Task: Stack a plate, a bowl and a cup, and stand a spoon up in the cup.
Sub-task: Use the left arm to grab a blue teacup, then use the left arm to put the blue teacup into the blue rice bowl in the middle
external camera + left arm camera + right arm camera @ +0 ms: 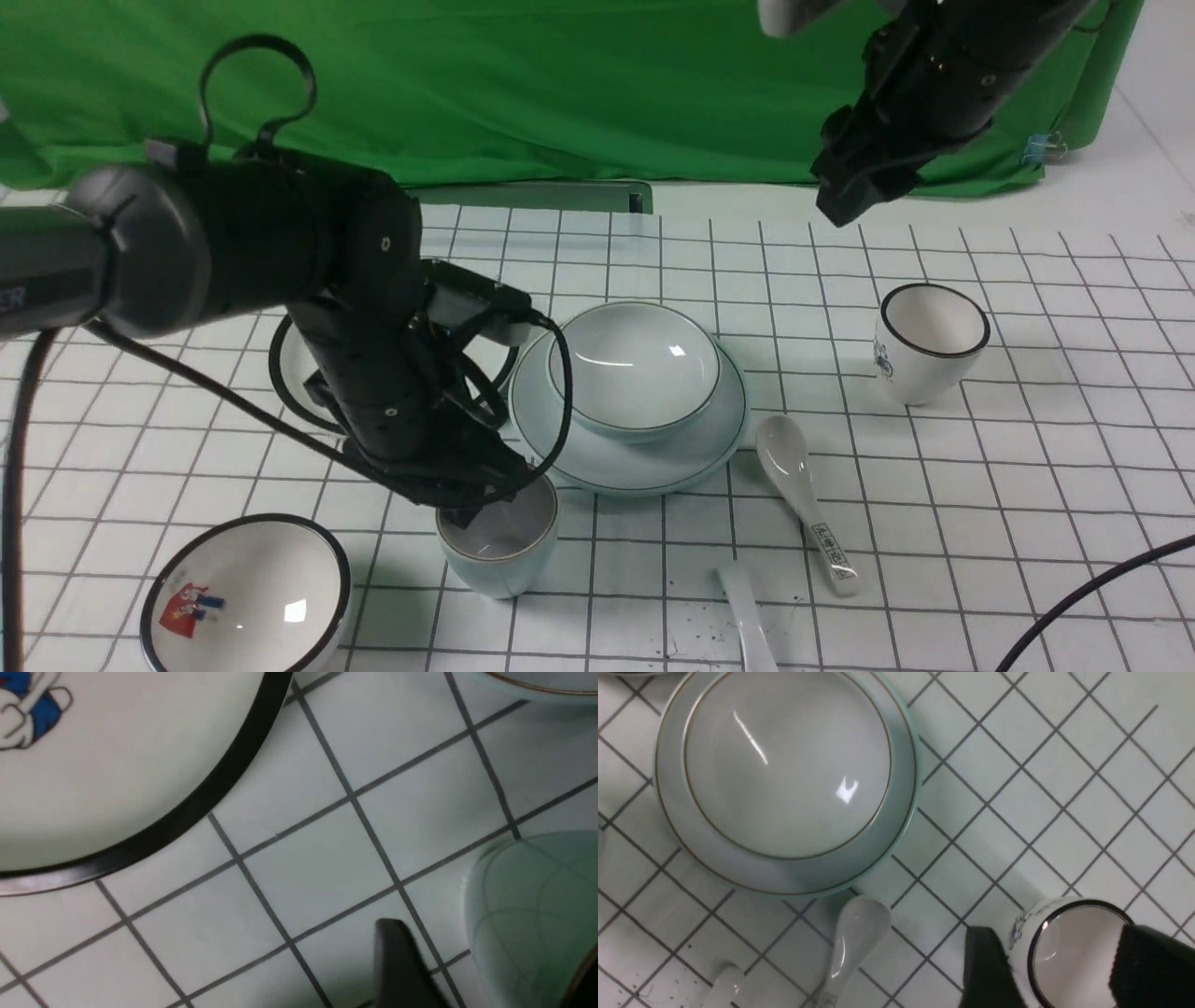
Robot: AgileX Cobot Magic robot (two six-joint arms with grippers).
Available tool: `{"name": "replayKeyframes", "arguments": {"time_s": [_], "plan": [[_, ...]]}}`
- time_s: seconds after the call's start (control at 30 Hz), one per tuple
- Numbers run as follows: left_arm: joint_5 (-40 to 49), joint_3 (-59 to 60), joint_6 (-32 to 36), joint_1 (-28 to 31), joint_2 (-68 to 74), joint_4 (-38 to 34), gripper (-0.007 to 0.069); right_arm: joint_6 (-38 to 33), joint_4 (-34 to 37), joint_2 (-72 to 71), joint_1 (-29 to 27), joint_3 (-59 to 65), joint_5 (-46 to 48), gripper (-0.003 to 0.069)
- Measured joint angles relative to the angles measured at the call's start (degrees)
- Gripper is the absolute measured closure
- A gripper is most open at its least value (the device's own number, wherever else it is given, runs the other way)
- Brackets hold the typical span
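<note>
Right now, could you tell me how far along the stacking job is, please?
Done: the pale blue-green glossy bowl sits on the matching round plate. In hand: the left tool is at the small handleless blue-green cup, one finger apart from its wall, so it's not gripped yet. Left: cup into the bowl, then the plain white ceramic spoon, lying on the table, stood in it.

The gridded table [1027, 485] holds the cup [499, 551] right at the left gripper [476, 511]. The plate [635, 462] is just beyond, a cartoon plate [140, 788] beside it and a black-rimmed bowl [247, 597] nearer on the left. The spoon [747, 616], a printed spoon [794, 467] and a white cup [929, 341] lie off right.
</note>
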Motion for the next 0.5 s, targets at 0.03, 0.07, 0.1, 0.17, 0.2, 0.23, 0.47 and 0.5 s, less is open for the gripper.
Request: {"name": "replayKeyframes", "arguments": {"time_s": [0.03, 0.07, 0.1, 0.17, 0.2, 0.23, 0.47, 0.5], "plan": [[0.3, -0.4, 0.2, 0.0, 0.1, 0.0, 0.0522, 0.0, 0.0, -0.2, -0.1, 0.0, 0.0, 0.0277], [0.9, -1.2, 0.5, -0.1, 0.1, 0.0, 0.058, 0.0, 0.0, -0.3, -0.2, 0.0, 0.0, 0.0282], [1.9, -2.4, 0.5, -0.1, 0.1, 0.0, 0.0615, 0.0, -0.1, -0.4, -0.3, 0.0, 0.1, 0.0287], [3.8, -5.6, 0.6, -0.1, -0.4, 0.0, 0.0629, 0.1, -0.1, -0.6, -0.4, 0.1, 0.1, 0.03], [4.7, -8.0, 0.9, -0.1, -0.9, -0.2, 0.0631, 0.1, -0.2, -0.7, -0.5, 0.1, 0.1, 0.0307], [5.0, -9.7, 1.0, -0.1, -1.3, -0.3, 0.0631, 0.1, -0.2, -0.9, -0.6, 0.1, 0.1, 0.0311], [4.9, -24.8, 2.4, -1.8, 1.4, -1.5, 0.0631, 0.1, -0.3, -2.0, -0.7, 0.5, 0.1, 0.032], [6.1, -29.2, 2.7, -2.1, 4.7, -1.7, 0.0631, 0.1, -0.3, -2.1, -0.7, 0.5, 0.1, 0.032]]}}
